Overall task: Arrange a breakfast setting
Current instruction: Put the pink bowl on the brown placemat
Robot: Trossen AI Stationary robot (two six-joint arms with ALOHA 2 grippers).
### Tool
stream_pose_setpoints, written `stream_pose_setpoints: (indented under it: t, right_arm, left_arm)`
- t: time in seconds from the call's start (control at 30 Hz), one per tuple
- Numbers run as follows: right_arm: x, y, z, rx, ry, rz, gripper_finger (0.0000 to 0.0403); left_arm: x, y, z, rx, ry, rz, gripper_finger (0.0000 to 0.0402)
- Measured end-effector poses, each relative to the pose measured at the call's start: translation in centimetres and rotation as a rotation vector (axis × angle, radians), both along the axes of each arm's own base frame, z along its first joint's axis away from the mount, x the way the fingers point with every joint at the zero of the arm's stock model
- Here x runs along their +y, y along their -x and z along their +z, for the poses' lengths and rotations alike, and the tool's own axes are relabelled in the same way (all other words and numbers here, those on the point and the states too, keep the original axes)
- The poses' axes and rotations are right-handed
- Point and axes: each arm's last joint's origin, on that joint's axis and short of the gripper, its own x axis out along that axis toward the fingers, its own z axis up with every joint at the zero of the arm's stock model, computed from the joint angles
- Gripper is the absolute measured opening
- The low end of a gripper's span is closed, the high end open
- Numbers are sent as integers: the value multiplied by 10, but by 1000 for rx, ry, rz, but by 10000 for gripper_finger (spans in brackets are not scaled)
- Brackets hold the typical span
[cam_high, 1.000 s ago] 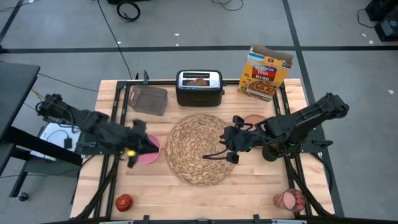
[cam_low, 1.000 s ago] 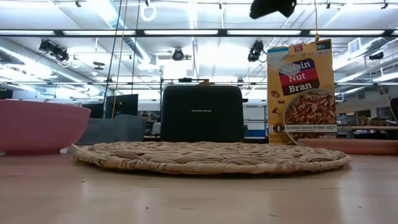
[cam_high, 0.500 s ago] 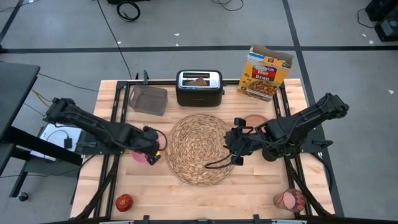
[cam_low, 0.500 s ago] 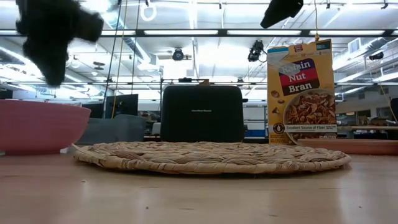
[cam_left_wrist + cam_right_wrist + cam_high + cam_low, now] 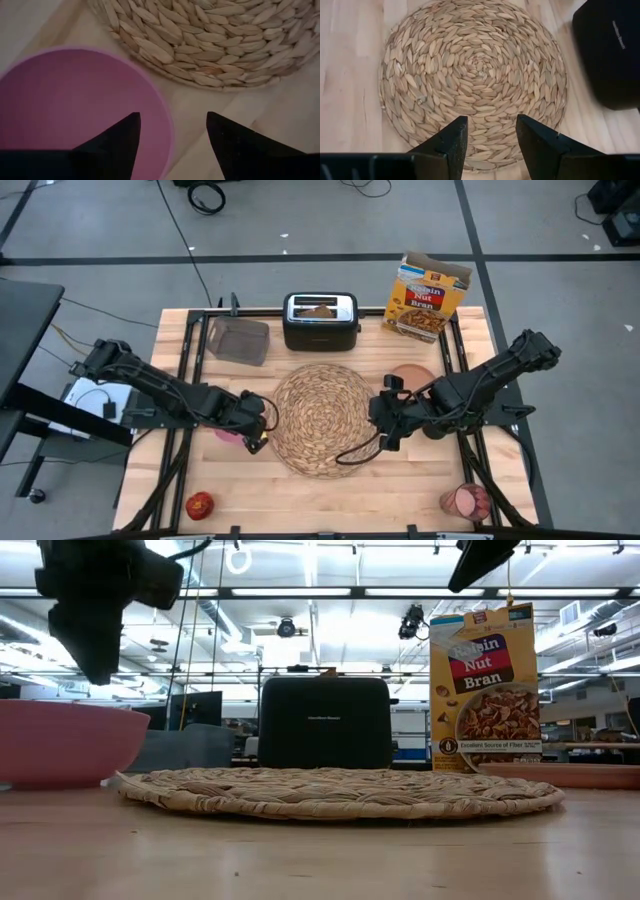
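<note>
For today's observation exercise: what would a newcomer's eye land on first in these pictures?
Probably the round woven placemat at the table's centre, bare, with a dark arm on each side. The left gripper hangs open over the pink bowl's rim beside the mat; the yellow cereal box stands at the far right corner.

Placemat [image 5: 322,418] top bare, open from the near table edge. Toaster [image 5: 320,320] and cereal box [image 5: 428,298] block the far edge; pink bowl [image 5: 232,427] crowds its left.

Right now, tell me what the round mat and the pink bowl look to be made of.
Placemat: woven straw or dried leaf, matte tan, with overlapping plaited strips spiralling from the centre. Pink bowl: smooth, evenly coloured, with a soft sheen; probably plastic, possibly glazed ceramic.
</note>
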Motion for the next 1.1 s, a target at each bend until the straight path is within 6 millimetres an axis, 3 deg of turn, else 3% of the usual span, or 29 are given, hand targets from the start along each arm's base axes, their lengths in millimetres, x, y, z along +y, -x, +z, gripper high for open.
stream_pose_setpoints:
  t: [0.1, 0.43, 0.6, 0.77, 0.87, 1.0, 1.1]
  right_arm:
    - [0, 1, -1, 9, -1, -5, 175]
    - [-1, 4, -2, 43, 30, 17, 175]
    - [-4, 10, 0, 81, 61, 42, 175]
    - [-14, 28, 27, 87, 99, 39, 174]
    - [-23, 43, 48, 56, 118, -5, 174]
    - [-32, 61, 66, -21, 90, -70, 174]
    - [-38, 69, 73, -67, 82, -99, 174]
  left_arm:
    - [-3, 1, -3, 21, 19, -2, 235]
    - [-16, -11, -50, 212, -25, -18, 218]
    - [-22, -11, -54, 226, -23, -35, 143]
    - [-27, -5, -50, 255, -25, -63, 24]
    - [-29, -1, -31, 330, -42, -80, 14]
    - [-32, -7, 38, 319, -153, -205, 7]
    - [-34, -18, 89, 132, -290, -416, 6]
